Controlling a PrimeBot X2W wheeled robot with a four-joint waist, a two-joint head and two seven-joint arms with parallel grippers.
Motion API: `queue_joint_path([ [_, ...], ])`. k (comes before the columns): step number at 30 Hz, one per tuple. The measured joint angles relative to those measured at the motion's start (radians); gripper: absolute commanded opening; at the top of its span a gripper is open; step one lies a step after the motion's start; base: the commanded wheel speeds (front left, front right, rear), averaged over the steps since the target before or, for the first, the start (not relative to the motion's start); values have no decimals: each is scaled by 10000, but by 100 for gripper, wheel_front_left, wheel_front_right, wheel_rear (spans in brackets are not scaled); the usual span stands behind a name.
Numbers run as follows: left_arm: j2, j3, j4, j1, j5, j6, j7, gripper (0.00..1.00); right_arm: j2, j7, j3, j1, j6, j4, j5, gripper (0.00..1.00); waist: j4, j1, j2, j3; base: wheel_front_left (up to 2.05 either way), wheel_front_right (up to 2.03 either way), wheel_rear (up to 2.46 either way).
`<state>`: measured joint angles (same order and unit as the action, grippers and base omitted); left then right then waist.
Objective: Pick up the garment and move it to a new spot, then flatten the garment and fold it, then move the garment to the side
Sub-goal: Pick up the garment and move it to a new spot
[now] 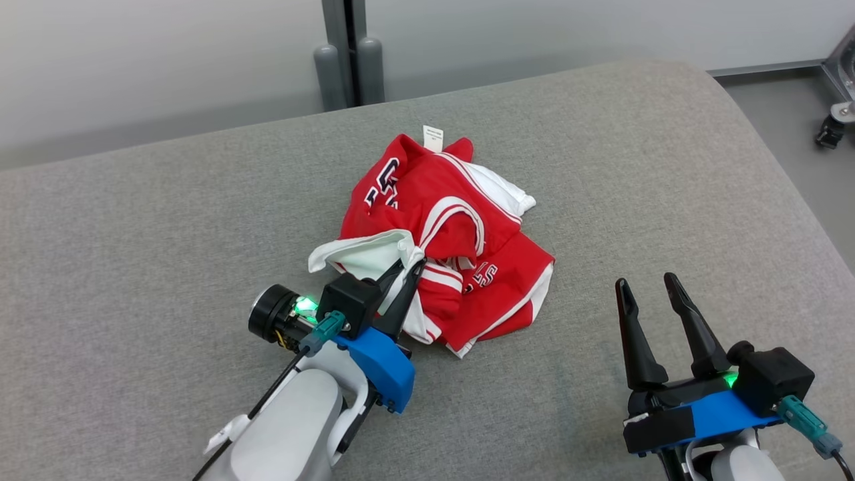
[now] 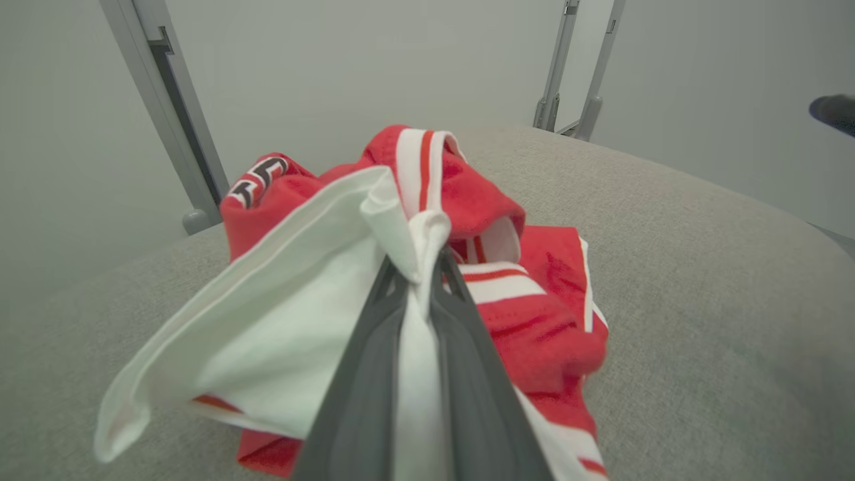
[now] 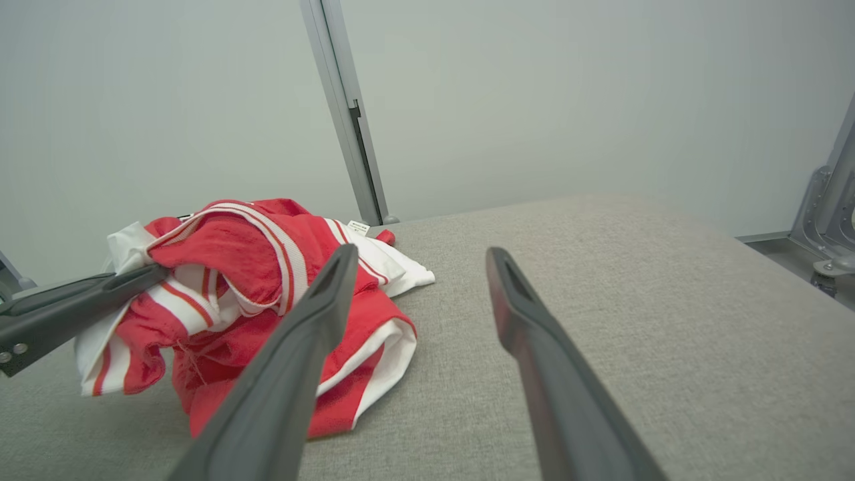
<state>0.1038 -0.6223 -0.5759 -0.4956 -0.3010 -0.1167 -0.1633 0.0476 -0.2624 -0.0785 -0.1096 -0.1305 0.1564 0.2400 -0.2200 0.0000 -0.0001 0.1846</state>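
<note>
While the garment (image 1: 461,220) sits bunched at centre frame, the left gripper (image 1: 414,268) is clamped on its white fold at the lower-left edge, perhaps lifting it slightly; the right gripper (image 1: 646,283) hangs lower right, fingers spread, empty, well apart

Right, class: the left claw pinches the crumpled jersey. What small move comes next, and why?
Probably raise the left claw a little. It is shut on a white fold of the jersey, which lies bunched on the grey surface, so the grip looks ready; the right claw is open, apart.
</note>
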Motion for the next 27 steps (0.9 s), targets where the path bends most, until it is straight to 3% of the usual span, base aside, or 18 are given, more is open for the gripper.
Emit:
queue_joint_path([
  [1,-56,4,-50,27,-2,107,-136,100,0,0,-8,3,0,19,-17,100,56,0,0,-37,0,0,0],
  [8,-144,167,372,76,33,508,-844,100,0,0,65,174,0,100,-50,100,449,0,0,-341,0,0,0],
  [12,134,669,1208,440,27,844,-966,100,0,-2,100,265,0,94,-90,100,750,0,0,-447,0,0,0],
  [19,838,2301,3106,1796,201,1499,-984,100,4,-2,196,373,0,75,-188,100,1324,0,0,-632,0,0,0],
  [27,1018,4232,4497,3479,771,1789,-988,100,0,0,366,572,0,96,-295,100,1974,0,1,-941,0,0,0],
])
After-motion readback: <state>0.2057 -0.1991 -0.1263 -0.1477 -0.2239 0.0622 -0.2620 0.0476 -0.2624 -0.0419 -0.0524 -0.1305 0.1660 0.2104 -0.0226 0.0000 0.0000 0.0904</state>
